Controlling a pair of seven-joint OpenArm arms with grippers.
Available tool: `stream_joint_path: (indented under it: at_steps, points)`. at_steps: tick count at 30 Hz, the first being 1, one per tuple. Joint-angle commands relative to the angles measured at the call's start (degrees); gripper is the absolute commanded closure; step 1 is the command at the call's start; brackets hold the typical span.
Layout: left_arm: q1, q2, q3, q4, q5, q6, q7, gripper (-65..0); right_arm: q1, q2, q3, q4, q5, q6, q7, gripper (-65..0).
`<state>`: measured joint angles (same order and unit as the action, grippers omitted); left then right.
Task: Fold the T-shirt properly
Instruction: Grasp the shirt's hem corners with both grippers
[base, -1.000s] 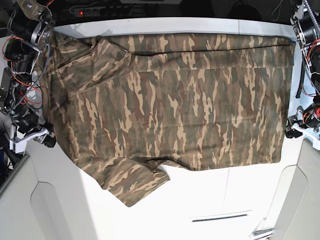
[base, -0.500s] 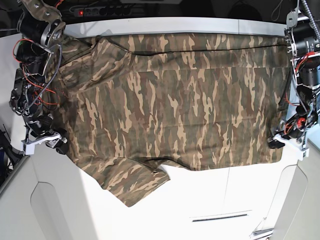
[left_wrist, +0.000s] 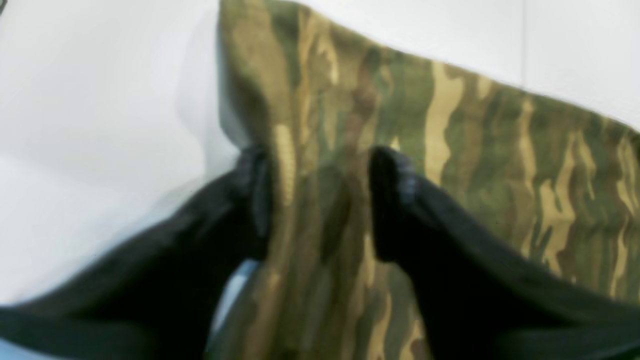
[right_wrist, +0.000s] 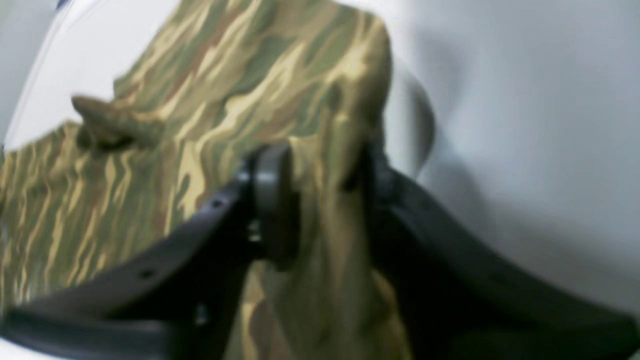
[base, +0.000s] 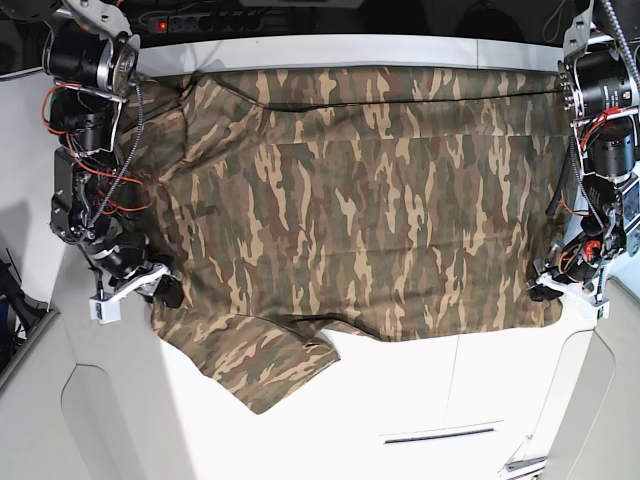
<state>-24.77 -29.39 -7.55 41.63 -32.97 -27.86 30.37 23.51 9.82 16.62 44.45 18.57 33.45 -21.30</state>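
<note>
Wrist views show T-shirt (base: 370, 200) fabric between each hand's fingers.

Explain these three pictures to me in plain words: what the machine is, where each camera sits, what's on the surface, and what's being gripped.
This is a two-armed robot meant to fold a camouflage T-shirt, which lies spread on a white table. The overhead picture shows both arms at the shirt's edges. The other two pictures come from cameras on the wrists, looking along each pincer. The left pincer has a bunched fold of the shirt's edge between its dark fingers; the right pincer likewise straddles raised cloth. Whether either is fully clamped, the blurred pictures don't settle.
</note>
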Motion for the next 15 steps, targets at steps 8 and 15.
stream_joint_path:
  at_steps: [8, 15]
  points:
    - [-1.0, -1.4, -0.1, 0.4, 0.2, -1.7, 2.3, 0.0, 0.9, 0.3, -1.7, 2.5, -4.3, -0.2, -4.5, 0.0]
    - [-1.2, -6.0, -0.1, 3.6, -8.2, -8.6, 7.7, 0.0, 0.6, 0.9, -1.7, 13.4, -1.4, -0.2, -17.1, 0.0]
